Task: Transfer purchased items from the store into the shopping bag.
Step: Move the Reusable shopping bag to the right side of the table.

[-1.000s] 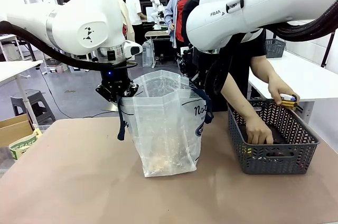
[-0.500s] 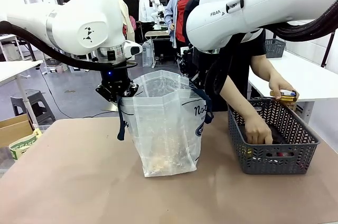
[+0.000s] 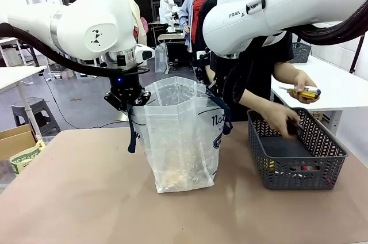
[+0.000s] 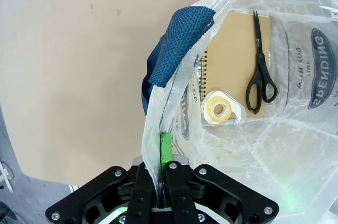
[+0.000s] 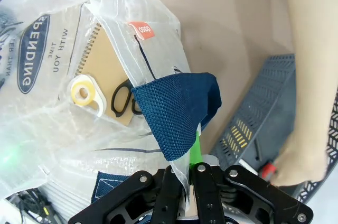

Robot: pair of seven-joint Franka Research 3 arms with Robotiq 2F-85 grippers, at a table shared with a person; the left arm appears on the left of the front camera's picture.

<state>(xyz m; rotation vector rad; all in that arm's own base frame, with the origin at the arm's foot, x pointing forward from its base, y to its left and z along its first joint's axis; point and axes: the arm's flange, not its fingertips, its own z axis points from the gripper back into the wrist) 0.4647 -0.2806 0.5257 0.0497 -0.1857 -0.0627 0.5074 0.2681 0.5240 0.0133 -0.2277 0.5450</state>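
The shopping bag stands upright and held open in the middle of the table. My left gripper is shut on its left rim, with the plastic pinched between the green pads. My right gripper is shut on the opposite rim, just below a navy handle. Inside the bag lie purchased items: a tan spiral notebook, black scissors and a roll of tape. A person's hand holds a small yellow item above the basket. Their other hand hovers over the basket's rim.
A dark grey lattice basket stands at the right of the table with a small red item inside. A cardboard box sits off the table's left edge. A white table is at the far right.
The person's hand has come up out of the basket to its rim. The hand with the yellow item has risen and shifted slightly left. Both arms and the bag have stayed still.
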